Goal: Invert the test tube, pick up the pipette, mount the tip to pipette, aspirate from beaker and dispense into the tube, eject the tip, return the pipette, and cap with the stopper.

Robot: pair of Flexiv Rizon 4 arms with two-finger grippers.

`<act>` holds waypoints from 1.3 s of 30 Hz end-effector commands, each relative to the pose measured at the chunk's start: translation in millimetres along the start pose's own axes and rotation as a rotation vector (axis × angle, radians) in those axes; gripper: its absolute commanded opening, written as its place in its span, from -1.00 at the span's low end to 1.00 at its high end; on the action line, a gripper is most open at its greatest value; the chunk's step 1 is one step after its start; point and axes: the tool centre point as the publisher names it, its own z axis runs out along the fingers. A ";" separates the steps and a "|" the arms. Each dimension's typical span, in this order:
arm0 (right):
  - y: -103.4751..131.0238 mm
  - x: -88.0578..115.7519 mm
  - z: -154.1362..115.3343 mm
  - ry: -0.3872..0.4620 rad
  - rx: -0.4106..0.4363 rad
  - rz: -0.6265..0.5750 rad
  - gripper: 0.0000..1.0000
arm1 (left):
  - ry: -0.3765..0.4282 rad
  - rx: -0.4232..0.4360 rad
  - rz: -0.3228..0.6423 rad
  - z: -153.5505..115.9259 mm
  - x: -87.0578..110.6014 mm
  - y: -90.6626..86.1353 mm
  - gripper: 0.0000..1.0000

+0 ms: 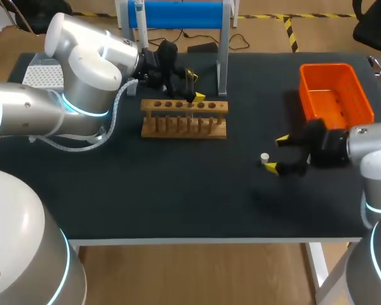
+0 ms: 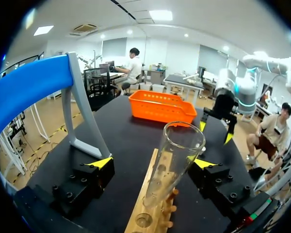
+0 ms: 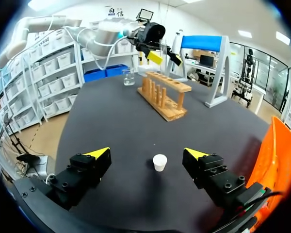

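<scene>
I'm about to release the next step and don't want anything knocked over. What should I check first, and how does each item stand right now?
1. Test tube mouth up in the wooden rack: ok, though it leans.
2. Left gripper not clamping the tube: ok, the fingers stand open either side of it.
3. Stopper on the table, within the right gripper's span: ok, it sits between the open fingers and is not gripped.
4. Beaker standing beyond the rack: ok. Its contents: cannot tell.
5. Pipette and tip located: ok, the pipette hangs on the blue-topped stand and the tip box stands at the table's back left.
</scene>
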 end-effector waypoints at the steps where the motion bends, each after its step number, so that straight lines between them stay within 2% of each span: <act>1: -2.9 0.1 7.3 -0.003 -0.001 0.001 0.93 | -0.001 -0.001 -0.001 0.3 0.2 -0.3 1.00; 4: -4.4 -0.9 9.1 -0.003 0.001 0.001 0.82 | -0.001 -0.001 -0.001 0.3 0.2 -0.3 1.00; 9: -7.1 -3.0 11.5 -0.006 0.006 -0.003 0.85 | -0.001 -0.001 -0.001 0.3 0.2 -0.3 1.00; 12: -10.0 -4.1 13.7 -0.007 0.011 -0.004 0.74 | -0.001 -0.001 -0.001 0.3 0.2 -0.3 1.00; 13: -11.1 -4.6 14.6 -0.007 0.013 -0.004 0.63 | -0.001 -0.001 -0.001 0.3 0.2 -0.3 1.00; 16: -13.8 -5.5 17.4 -0.009 0.018 -0.003 0.67 | -0.001 -0.001 -0.001 0.3 0.2 -0.3 1.00; 18: -15.2 -6.2 19.6 -0.010 0.022 -0.003 0.89 | -0.001 -0.001 -0.001 0.3 0.2 -0.3 1.00; 19: -15.7 -6.4 20.5 -0.009 0.023 -0.003 0.93 | -0.001 -0.001 -0.001 0.3 0.2 -0.3 1.00; 23: -17.2 -6.6 24.0 -0.003 0.028 -0.002 0.79 | -0.001 -0.001 -0.001 0.3 0.2 -0.3 1.00; 25: -17.3 -6.6 25.5 -0.001 0.030 -0.004 0.60 | -0.001 -0.001 -0.001 0.3 0.2 -0.3 1.00; 32: -18.0 -8.6 30.1 -0.009 0.039 -0.013 0.46 | -0.001 -0.001 -0.001 0.3 0.2 -0.3 1.00; 39: -16.9 -8.3 31.1 -0.029 0.037 -0.009 0.21 | -0.001 -0.001 -0.001 0.3 0.2 -0.3 1.00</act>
